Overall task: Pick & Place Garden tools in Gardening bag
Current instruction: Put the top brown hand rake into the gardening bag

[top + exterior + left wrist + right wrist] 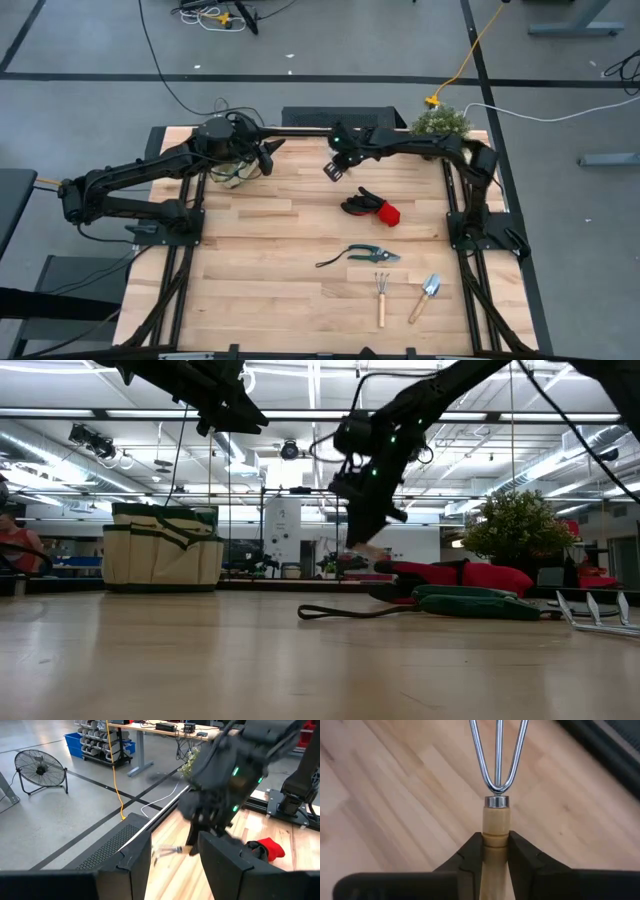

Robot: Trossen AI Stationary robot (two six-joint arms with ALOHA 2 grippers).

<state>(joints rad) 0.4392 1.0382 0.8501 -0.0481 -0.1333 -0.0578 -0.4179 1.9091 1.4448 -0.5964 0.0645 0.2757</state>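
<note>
My right gripper [334, 167] is shut on a wooden-handled fork [496, 780] with three chrome tines. It is low above the far middle of the table, and it also shows in the low view [366, 510]. My left gripper [175, 865] is open and empty, raised over the beige, green-trimmed gardening bag [160, 546], which stands on its base at the far left [232, 172]. Black-and-red gloves [371, 207], pruning shears [366, 254], a small rake [381, 296] and a trowel [428, 295] lie flat on the table. My right gripper pinches the fork's wooden handle [495, 842] between its two fingers, just behind the metal collar. The handle runs across the fingers and the tines stick out to the side. The fork is lifted clear of the table.
A bushy green plant [440, 122] stands at the far right corner. The two grippers are close together over the table's far edge. Bare wood [260, 280] fills the near left of the table.
</note>
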